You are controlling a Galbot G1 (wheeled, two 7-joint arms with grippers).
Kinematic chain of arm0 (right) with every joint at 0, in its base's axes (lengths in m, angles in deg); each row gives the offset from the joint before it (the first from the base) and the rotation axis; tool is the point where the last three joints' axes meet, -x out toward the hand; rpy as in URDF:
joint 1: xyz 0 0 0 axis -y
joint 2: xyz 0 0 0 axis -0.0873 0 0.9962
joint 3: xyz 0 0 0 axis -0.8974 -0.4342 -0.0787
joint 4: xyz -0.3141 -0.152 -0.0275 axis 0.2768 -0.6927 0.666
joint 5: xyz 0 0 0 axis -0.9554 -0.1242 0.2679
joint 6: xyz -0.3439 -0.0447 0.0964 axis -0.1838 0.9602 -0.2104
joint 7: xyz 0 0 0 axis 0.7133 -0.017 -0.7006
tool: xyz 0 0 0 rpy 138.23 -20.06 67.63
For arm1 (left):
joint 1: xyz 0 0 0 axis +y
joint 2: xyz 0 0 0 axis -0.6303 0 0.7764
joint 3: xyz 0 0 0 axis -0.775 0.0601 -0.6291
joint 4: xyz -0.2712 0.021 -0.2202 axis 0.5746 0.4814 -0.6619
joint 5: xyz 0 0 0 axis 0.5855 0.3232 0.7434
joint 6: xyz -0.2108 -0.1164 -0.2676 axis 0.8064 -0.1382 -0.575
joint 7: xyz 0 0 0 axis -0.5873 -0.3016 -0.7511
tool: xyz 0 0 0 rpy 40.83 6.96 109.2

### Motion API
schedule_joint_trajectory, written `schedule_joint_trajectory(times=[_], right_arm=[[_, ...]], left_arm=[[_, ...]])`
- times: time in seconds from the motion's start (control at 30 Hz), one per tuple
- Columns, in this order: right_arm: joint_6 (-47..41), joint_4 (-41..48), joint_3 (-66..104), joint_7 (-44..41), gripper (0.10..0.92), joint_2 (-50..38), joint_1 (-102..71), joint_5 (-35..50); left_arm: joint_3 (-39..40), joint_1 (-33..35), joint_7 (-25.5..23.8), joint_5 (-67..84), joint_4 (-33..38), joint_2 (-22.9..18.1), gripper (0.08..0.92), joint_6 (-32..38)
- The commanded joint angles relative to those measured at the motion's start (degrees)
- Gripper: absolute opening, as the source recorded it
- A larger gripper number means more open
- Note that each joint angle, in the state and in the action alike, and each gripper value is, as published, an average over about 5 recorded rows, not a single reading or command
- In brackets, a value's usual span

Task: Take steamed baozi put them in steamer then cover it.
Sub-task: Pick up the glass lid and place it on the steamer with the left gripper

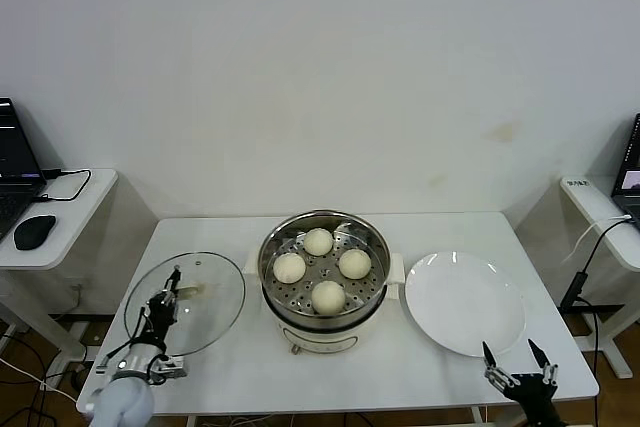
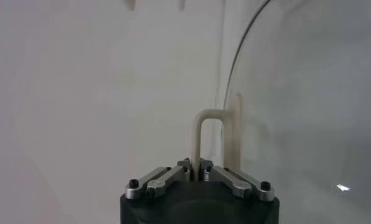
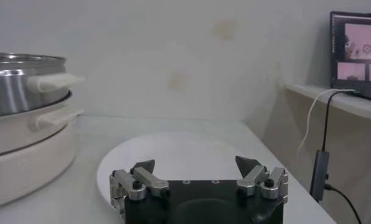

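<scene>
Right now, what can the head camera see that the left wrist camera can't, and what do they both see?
Only the head view shows the four steamed baozi sitting in the open steamer, the white plate beside it, and the right pincer standing open near the table's front edge.

Only the left wrist view shows, close up, the left pincer shut on the cover's cream handle.

Both show the left pincer and the glass cover, which is not on the steamer yet.
</scene>
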Motion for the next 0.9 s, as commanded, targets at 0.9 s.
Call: schedule_joint_trajectory(times=[0.9], right_arm=[[3.28, -1.07, -3.66, 0.73, 0.823, 3.91, -0.88, -12.21]], left_arm=[[14.53, -4.21, -21.38, 10.32, 36.69, 14.81, 0.148, -23.56]])
